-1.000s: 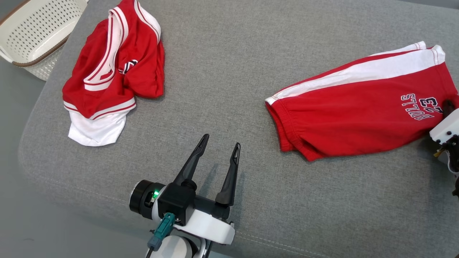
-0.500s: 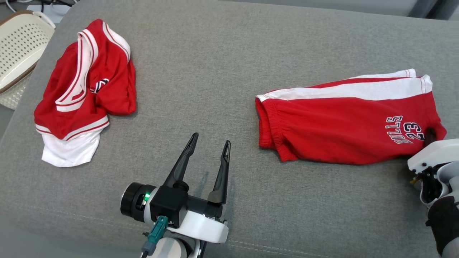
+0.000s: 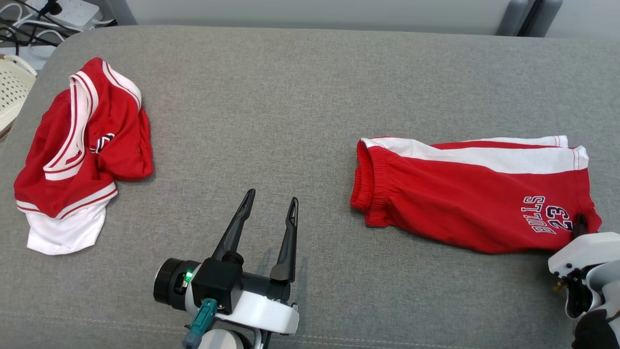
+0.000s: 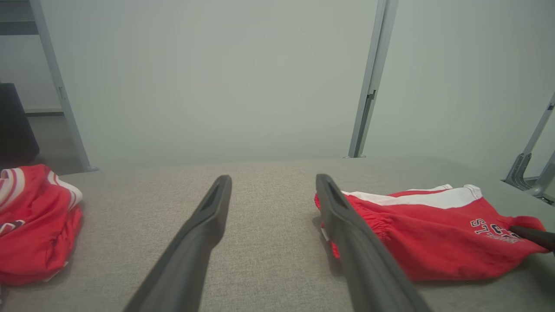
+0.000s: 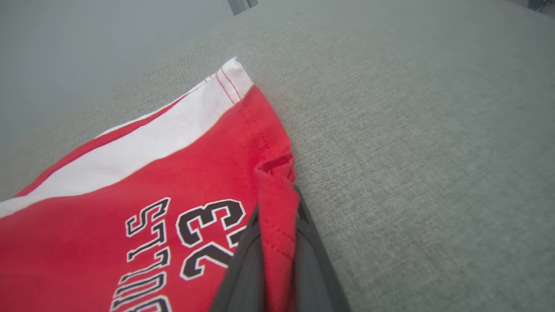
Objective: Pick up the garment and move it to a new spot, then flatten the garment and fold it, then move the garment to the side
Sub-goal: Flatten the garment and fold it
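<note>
The right gripper (image 5: 277, 212) pinches the hem corner of the red shorts (image 3: 465, 198), which lie flat near the couch's (image 3: 290, 97) front right edge. The left gripper (image 3: 271, 196) hovers spread and empty by the front edge. This is probably the moving step: next, finish dragging the shorts, then release that thin pinch

Even, diffuse light; soft shadows; wrist views' near foreground perhaps slightly blurred.

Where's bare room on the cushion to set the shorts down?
Widest bare patch: the grey cushion between the crumpled jersey and the shorts, beyond the open left hand. Also the strip behind the shorts. Crowded: right edge, where the right hand pinches the hem.
</note>
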Tool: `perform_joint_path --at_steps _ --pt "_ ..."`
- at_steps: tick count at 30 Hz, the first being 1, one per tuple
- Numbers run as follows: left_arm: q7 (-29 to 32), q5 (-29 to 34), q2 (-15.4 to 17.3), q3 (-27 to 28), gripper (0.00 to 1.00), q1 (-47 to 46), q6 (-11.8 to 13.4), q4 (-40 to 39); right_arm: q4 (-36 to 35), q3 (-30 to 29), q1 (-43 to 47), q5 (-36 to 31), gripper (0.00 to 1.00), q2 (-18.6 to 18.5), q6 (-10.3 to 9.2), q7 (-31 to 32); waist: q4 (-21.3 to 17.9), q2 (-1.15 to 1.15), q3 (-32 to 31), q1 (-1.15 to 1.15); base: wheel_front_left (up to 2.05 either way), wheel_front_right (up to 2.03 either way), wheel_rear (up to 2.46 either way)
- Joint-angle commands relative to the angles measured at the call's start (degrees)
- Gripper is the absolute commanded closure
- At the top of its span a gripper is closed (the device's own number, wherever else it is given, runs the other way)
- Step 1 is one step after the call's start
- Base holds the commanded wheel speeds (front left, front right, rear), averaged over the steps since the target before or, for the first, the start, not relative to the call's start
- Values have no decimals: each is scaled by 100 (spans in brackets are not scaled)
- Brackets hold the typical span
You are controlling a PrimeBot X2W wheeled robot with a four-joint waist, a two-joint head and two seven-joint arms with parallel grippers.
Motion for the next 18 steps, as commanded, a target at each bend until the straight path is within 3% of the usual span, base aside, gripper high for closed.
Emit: perform_joint_path --at_steps 1,9,13,18 --pt "-34 48 17 189 0 -35 -20 -132 -140 62 82 -87 0 -30 -1 -78 -28 0 -25 0 0 0 0" --pt "-34 -64 17 262 0 82 -17 -111 -904 -353 477 -777 0 74 -1 -78 -254 0 -186 0 0 0 0" --pt "-34 -34 17 305 0 141 -29 -96 -1537 126 727 -1054 0 206 -1 -78 -405 0 -264 0 0 0 0" --pt "-34 3 17 331 0 172 -49 -79 -2051 1031 1185 -934 0 142 -1 -78 -527 0 -359 0 0 0 0"
